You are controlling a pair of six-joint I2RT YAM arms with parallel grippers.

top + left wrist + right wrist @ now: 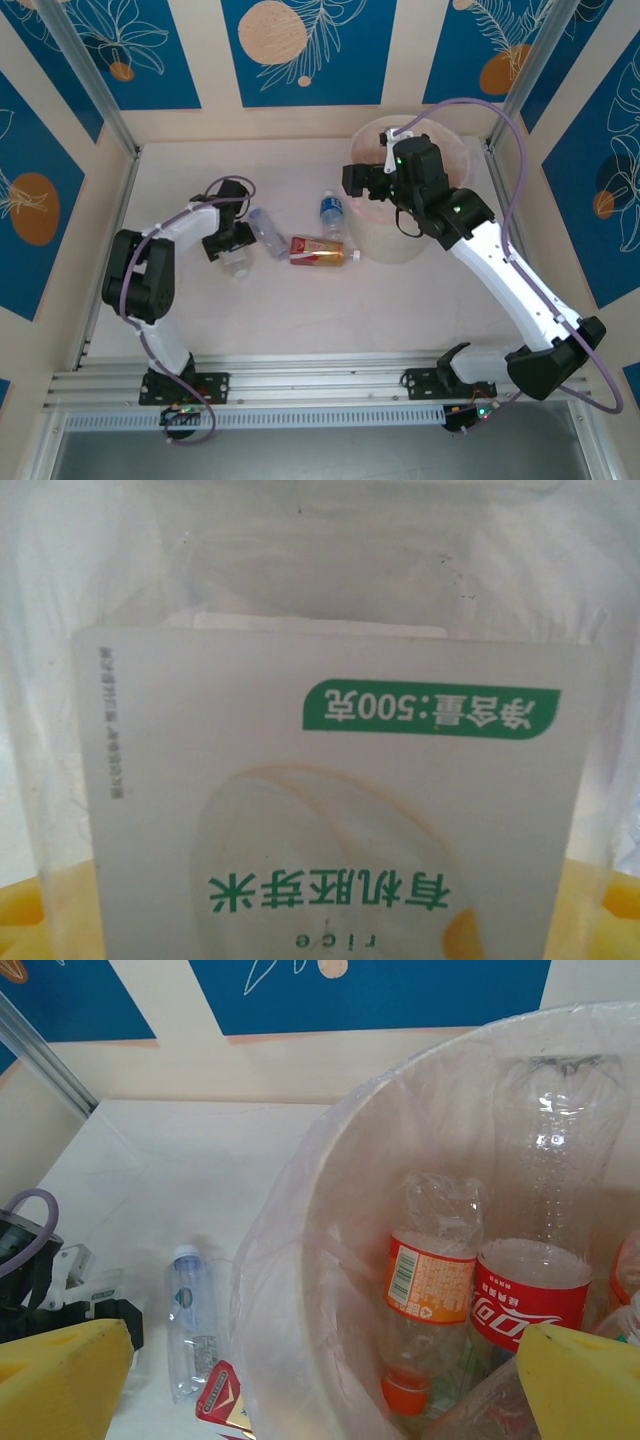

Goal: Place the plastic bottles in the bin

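- The left gripper (236, 250) hangs over a clear container (330, 780). Its white label has green print that reads upside down in the wrist view. A yellow pad (25, 920) sits at each side of the container, but whether the jaws press it I cannot tell.
- Just right of these jaws lies a crushed clear bottle (265, 232), set at a slant.
- Further right, between the two grippers, a red-labelled bottle (318, 252) lies flat with its pale cap toward the bin. A blue-labelled bottle (332, 212) lies just behind it.
- The right gripper (360, 182) hovers over the left rim of the bin (385, 245). Its jaws stand wide apart with nothing between them.
- Below and right of these jaws, the cream bin wears a thin bag over its rim. Inside it are an orange-labelled bottle (430, 1280), cap down, and a red cola bottle (530, 1305) beside it.
- The table (300, 310) is pale and plain. The cream walls carry blue panels (300, 50) with white leaves and orange discs.
- Bare table lies beyond the left jaws toward the back wall, and on their near side toward the metal rail (320, 375). The bin stands close to the right rear post (520, 80).
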